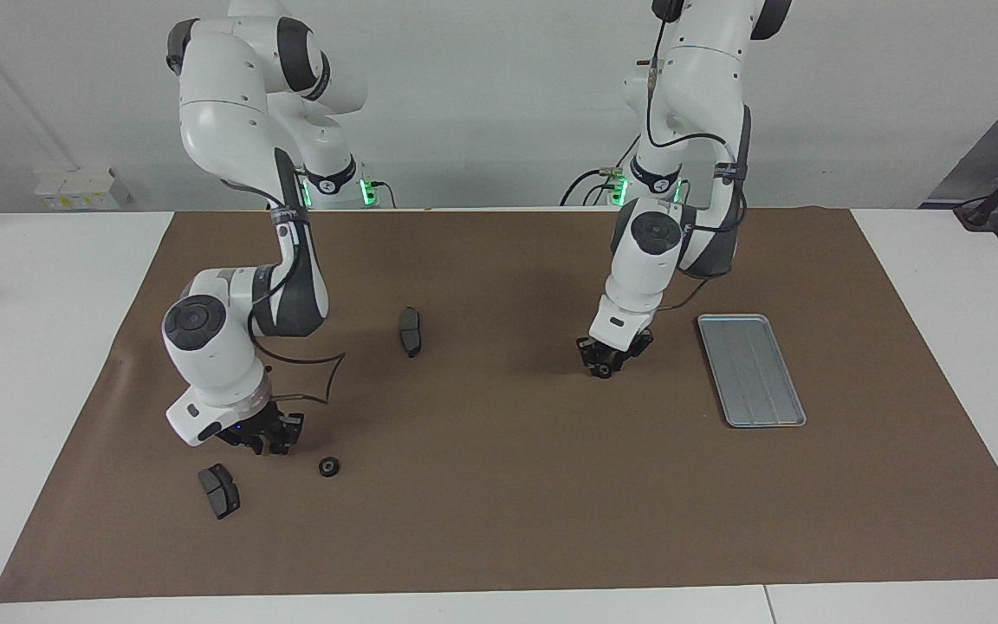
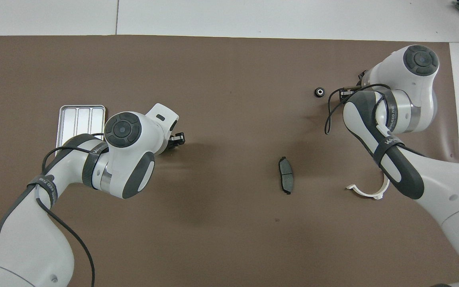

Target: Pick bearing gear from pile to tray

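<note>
Facing view: left gripper (image 1: 605,364), down at the surface (image 1: 499,520) around one bearing gear (image 1: 603,372); whether it has clamped the gear cannot be told. Tray (image 1: 750,407), bare, lies near this gripper toward the left arm's end. Right gripper (image 1: 269,438), low over the pile's remnant, state cannot be told; second gear (image 1: 329,466) just beside it, brake pad (image 1: 219,490) near it. Judged step: the pick. Next: secure the grip, lift, carry to the tray. Overhead view: the left arm's wrist hides the first gear; another brake pad (image 2: 285,180) and white bracket (image 2: 369,191) lie well apart from both grippers.
</note>
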